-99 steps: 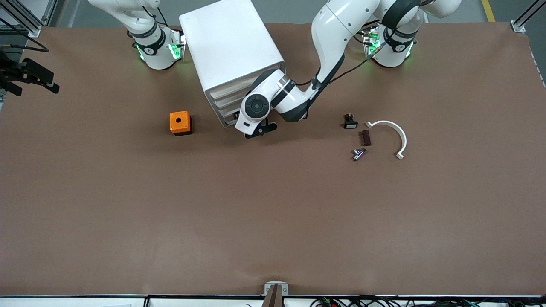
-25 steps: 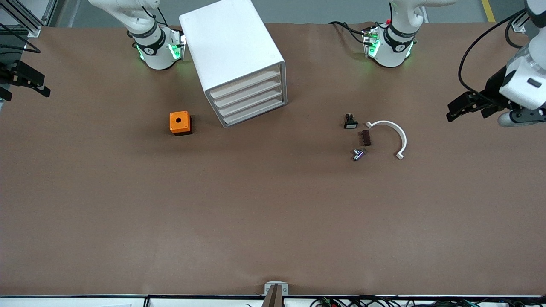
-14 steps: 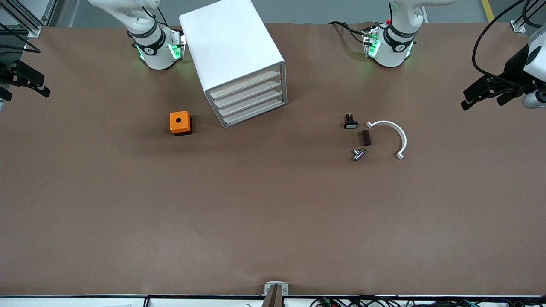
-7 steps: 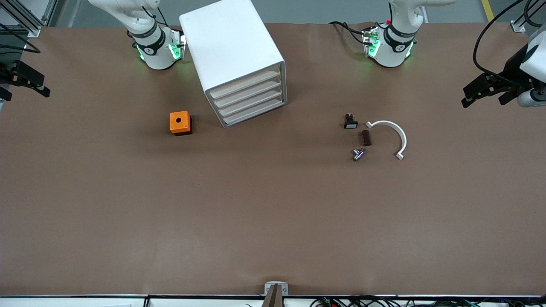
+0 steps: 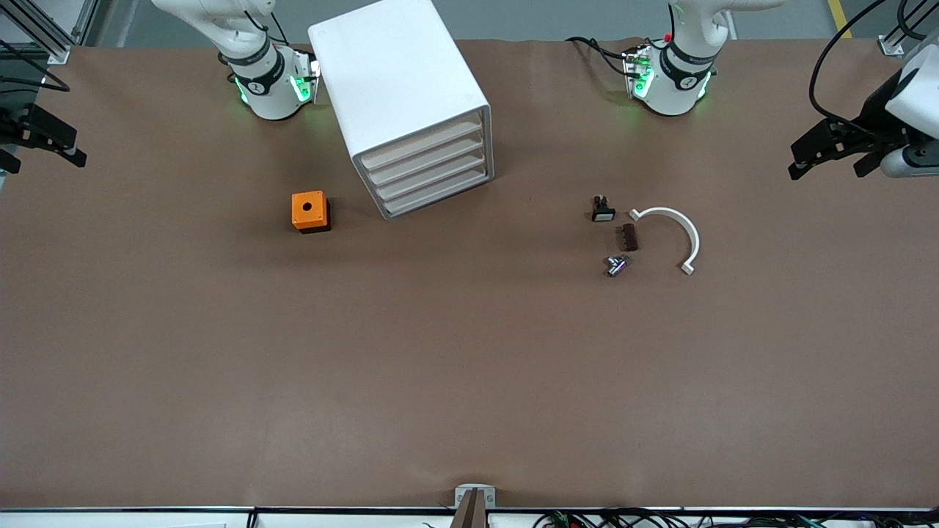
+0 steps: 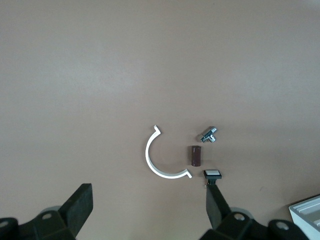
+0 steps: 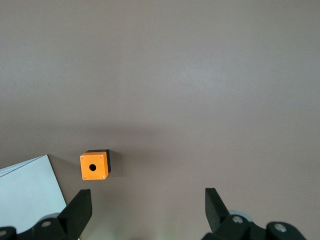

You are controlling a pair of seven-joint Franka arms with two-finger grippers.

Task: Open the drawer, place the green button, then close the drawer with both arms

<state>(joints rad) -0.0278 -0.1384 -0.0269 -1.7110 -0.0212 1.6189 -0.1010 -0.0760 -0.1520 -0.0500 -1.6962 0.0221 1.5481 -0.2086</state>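
Front view shows the white cabinet [image 5: 407, 103] standing between the two arm bases, turned at an angle, with four shallow drawers stacked in its face; the drawer [image 5: 433, 174] third from the top sits flush with the other three, pushed fully in. The button with the green cap cannot be made out anywhere on the table [image 5: 469, 367]. An orange cube [image 5: 309, 211] with a round hole in its top rests on the table beside the cabinet, toward the right arm's end. Well apart from the cabinet, toward the left arm's end, a small cluster lies on the brown surface: a black switch [image 5: 602, 210] with a white face, a dark brown block [image 5: 628, 237] just beside it and nearer the front camera, a small silver metal fitting [image 5: 616, 265] nearer still, and a white curved clamp [image 5: 671, 236] arching around the block's outer side. The left gripper [image 5: 832, 150] hangs in the air over the left arm's end of the table, away from every object, its fingers [image 6: 216, 205] spread wide and empty; its wrist view looks down on the clamp, block, fitting and switch. The right gripper [image 5: 33, 143] waits at the right arm's edge of the table, its fingers [image 7: 215, 206] likewise spread wide and holding nothing, with the orange cube and a corner of the cabinet below it in its wrist view.
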